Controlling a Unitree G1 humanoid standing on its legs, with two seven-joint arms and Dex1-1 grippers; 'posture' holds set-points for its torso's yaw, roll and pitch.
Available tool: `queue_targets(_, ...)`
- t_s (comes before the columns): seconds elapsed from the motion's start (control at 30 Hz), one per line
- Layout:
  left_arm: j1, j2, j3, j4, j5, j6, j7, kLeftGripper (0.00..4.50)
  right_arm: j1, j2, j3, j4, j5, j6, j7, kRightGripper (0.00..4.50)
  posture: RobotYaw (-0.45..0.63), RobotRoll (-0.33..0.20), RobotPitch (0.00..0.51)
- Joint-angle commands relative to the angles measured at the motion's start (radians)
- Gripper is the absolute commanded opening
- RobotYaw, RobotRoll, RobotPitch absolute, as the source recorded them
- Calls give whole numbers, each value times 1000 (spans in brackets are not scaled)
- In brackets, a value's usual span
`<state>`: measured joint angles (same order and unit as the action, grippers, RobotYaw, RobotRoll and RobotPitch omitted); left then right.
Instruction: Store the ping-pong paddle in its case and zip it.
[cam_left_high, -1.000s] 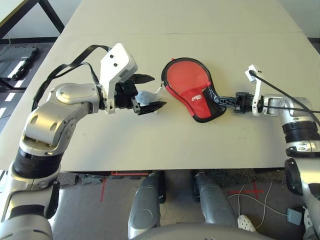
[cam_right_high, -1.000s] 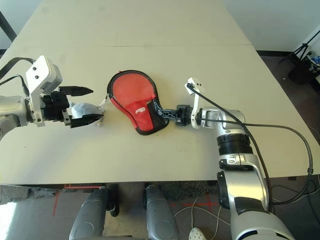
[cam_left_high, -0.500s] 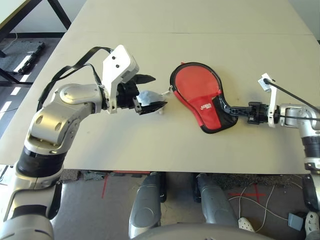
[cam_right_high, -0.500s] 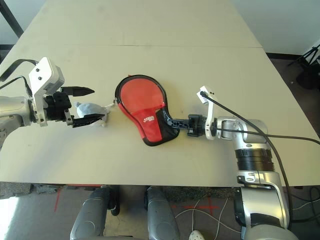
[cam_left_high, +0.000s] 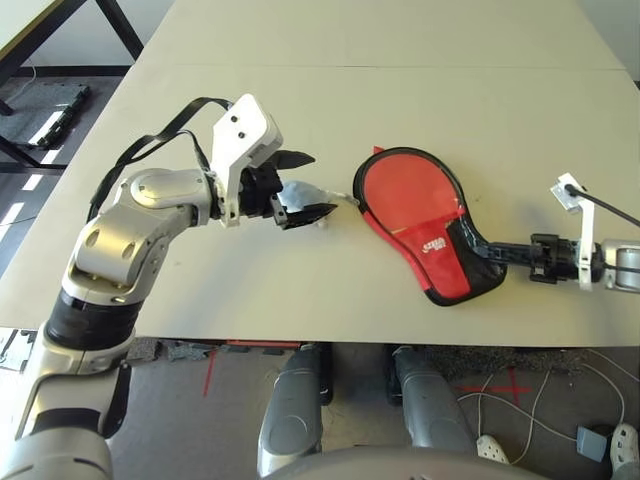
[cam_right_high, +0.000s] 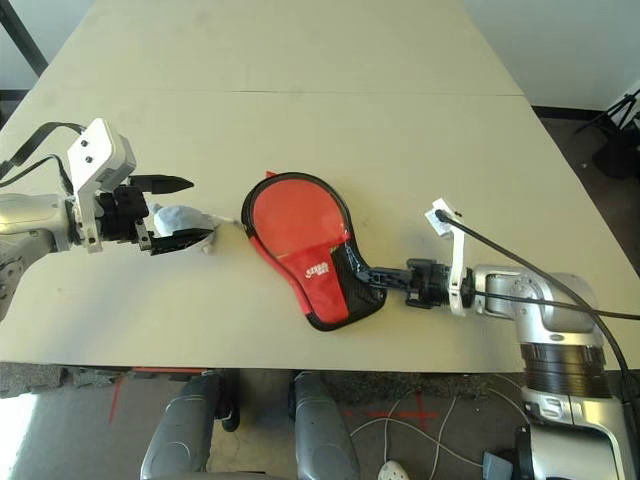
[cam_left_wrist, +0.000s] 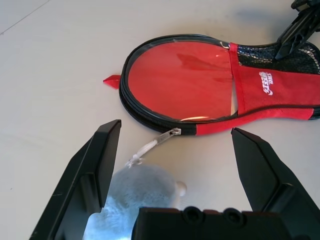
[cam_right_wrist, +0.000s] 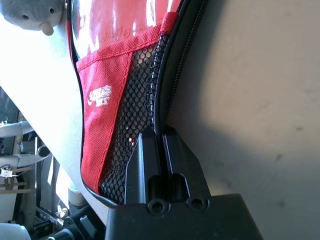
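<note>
The red-and-black case (cam_left_high: 415, 205) lies flat on the table, round end toward my left arm, black mesh pocket (cam_right_wrist: 137, 100) toward my right. My right gripper (cam_left_high: 484, 253) is shut on the case's black piped edge at the mesh end (cam_right_wrist: 161, 139). My left gripper (cam_left_high: 312, 186) stands open, its fingers on either side of a small grey-blue plush toy. A pale cord runs from that toy to the case's zipper pull (cam_left_wrist: 167, 136). The ping-pong paddle is hidden.
The table's front edge (cam_left_high: 330, 338) runs close below the case and both grippers. A seam (cam_left_high: 400, 68) crosses the beige tabletop far behind them. A black cable (cam_right_high: 560, 300) trails from my right wrist.
My right gripper has dragged the case to the right and nearer the front edge, away from the plush toy. The left gripper has stayed open around the toy.
</note>
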<state>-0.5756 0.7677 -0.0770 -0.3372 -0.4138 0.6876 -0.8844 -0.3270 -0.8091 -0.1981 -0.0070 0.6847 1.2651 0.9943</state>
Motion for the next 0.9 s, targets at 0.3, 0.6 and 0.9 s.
queue_targets(0.3, -14, -20, -36, 33, 31, -34, -21, 4500, 29, 73, -47, -66, 81, 67, -113, 15, 44, 0, 220)
queue_targets(0.6, 2, -14, -30, 28, 39, -34, -30, 4500, -27, 12, -25, -15, 97, 98, -92, 1728, 54, 0, 220)
queue_targets(0.9, 7, -7, -26, 27, 40, -34, -34, 4500, -184, -159, 62, 142, 31, -62, 78, 4482, 55, 0, 219)
